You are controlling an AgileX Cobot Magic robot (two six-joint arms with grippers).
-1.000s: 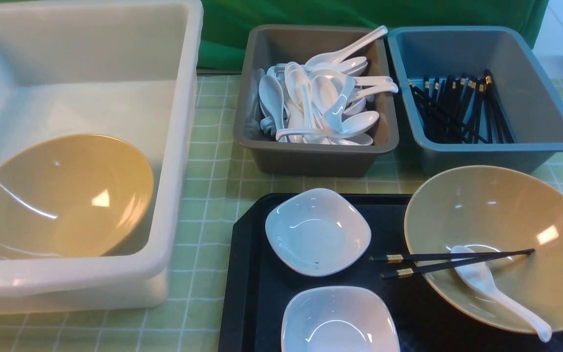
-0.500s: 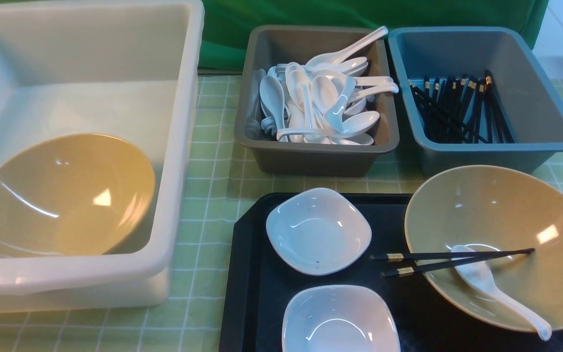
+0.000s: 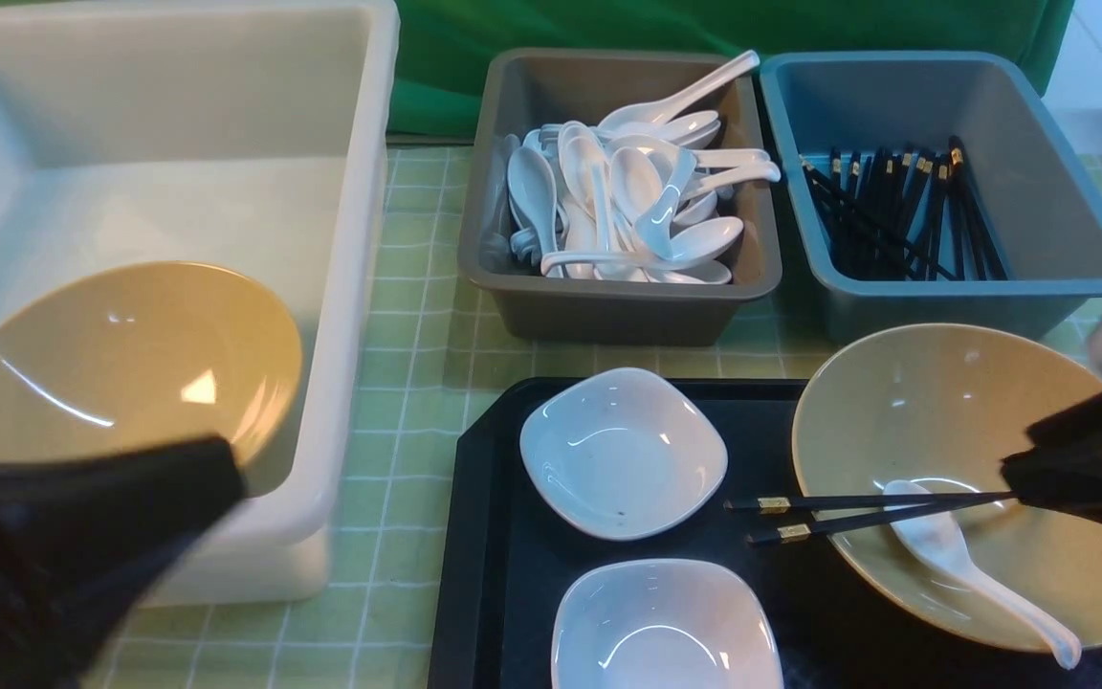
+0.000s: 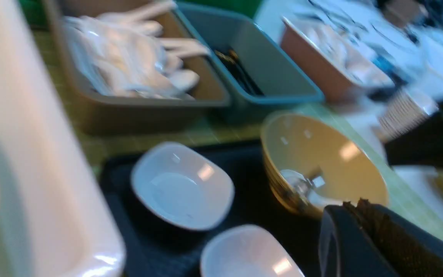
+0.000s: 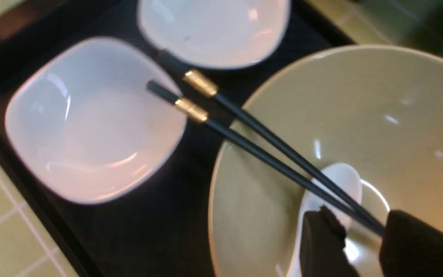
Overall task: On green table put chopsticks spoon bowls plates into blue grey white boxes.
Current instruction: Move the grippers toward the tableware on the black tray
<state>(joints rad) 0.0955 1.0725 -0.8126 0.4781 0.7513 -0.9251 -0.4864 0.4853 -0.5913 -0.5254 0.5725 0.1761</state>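
Note:
A tan bowl (image 3: 953,411) stands on the black tray (image 3: 503,574) at the right. It holds a white spoon (image 3: 972,574), and a pair of black chopsticks (image 3: 857,512) leans over its rim. Two white square dishes (image 3: 623,450) (image 3: 661,627) sit on the tray. My right gripper (image 3: 1020,474) is part open, high above the bowl. In the right wrist view its fingers (image 5: 321,231) straddle the chopsticks' (image 5: 267,142) thin ends above the spoon (image 5: 340,181). My left gripper (image 3: 216,469) is shut and empty, high at the front left before the white box (image 3: 360,239).
The white box holds another tan bowl (image 3: 121,373). The grey box (image 3: 608,306) at the back middle holds several white spoons. The blue box (image 3: 953,297) at the back right holds several black chopsticks. A green checked cloth covers the table.
Both arms have come into the front view. The left came in from the left edge. The right came in from the right edge to above the chopstick tips.

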